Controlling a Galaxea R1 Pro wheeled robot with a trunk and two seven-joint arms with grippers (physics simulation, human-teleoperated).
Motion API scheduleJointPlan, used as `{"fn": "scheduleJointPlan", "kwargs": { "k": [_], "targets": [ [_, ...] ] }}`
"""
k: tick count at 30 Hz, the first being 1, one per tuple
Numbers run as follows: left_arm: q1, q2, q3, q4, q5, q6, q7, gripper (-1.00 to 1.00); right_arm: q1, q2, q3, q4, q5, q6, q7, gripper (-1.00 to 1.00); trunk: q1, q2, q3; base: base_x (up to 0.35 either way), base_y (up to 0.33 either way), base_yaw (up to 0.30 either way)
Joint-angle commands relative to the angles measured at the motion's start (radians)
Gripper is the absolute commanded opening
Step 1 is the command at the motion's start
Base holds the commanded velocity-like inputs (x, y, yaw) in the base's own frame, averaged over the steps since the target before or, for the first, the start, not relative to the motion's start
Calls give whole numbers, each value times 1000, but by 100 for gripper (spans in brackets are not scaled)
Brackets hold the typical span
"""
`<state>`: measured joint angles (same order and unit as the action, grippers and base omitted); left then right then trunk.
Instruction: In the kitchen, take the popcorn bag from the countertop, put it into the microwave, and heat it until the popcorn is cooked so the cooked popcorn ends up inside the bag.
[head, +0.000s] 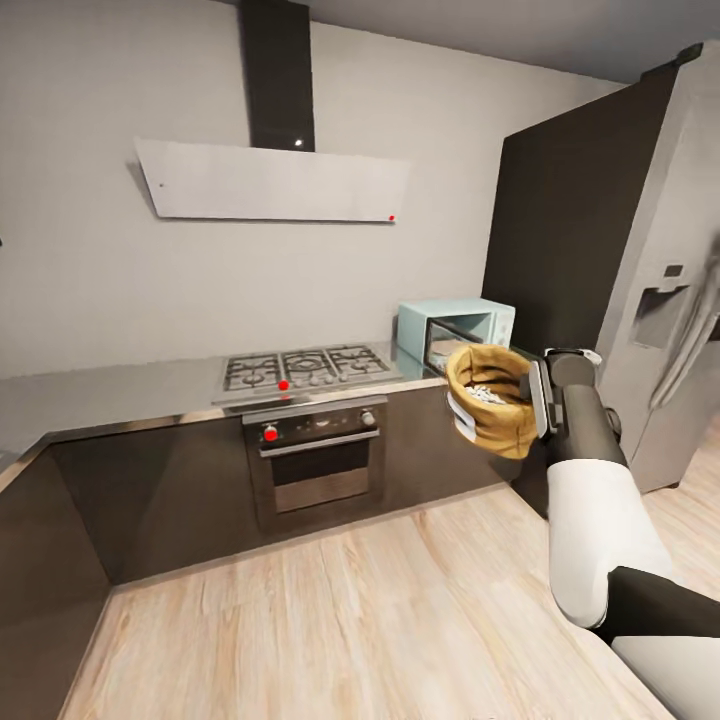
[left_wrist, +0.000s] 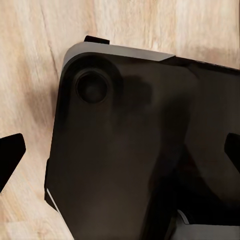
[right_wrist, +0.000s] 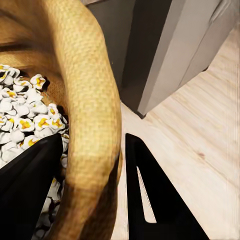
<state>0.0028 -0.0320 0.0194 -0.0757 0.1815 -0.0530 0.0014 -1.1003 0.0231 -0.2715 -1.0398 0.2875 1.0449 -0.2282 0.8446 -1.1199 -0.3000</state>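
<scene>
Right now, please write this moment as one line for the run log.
right gripper: shut on popcorn bag rim | bag: lifted off countertop, tilted | popcorn: inside | microwave: door open

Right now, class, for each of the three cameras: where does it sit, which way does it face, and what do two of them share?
Head view: high on the robot, facing the countertop, hob and microwave; right arm visible.
Left wrist view: faces down at wood floor and the robot's dark base.
Right wrist view: looks along the right gripper, pinching the popcorn bag rim.
Shared: head and right wrist views both show bag and popcorn.
</scene>
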Motion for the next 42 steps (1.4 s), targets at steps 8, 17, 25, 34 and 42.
{"fn": "scheduleJointPlan", "kwargs": {
  "k": [8,17,25,34,42],
  "targets": [
    [0,0,1,-1,6,-2,0,100,-1,0,-2,0,-1,2,-5,-100,0,-1,-1,0,0,-265],
    [0,-2,0,0,4,-2,0,100,-1,0,-2,0,-1,2,-5,-100,0,-1,-1,0,0,-265],
    [0,-1,0,0,4,-2,0,100,-1,0,-2,0,-1,2,-5,-100,0,-1,-1,0,0,-265],
    [0,-2,0,0,4,-2,0,100,-1,0,-2,0,-1,2,-5,-100,0,-1,-1,0,0,-265],
    [0,-2,0,1,4,-2,0,100,-1,0,-2,0,-1,2,-5,-100,0,-1,-1,0,0,-265]
  ]
}}
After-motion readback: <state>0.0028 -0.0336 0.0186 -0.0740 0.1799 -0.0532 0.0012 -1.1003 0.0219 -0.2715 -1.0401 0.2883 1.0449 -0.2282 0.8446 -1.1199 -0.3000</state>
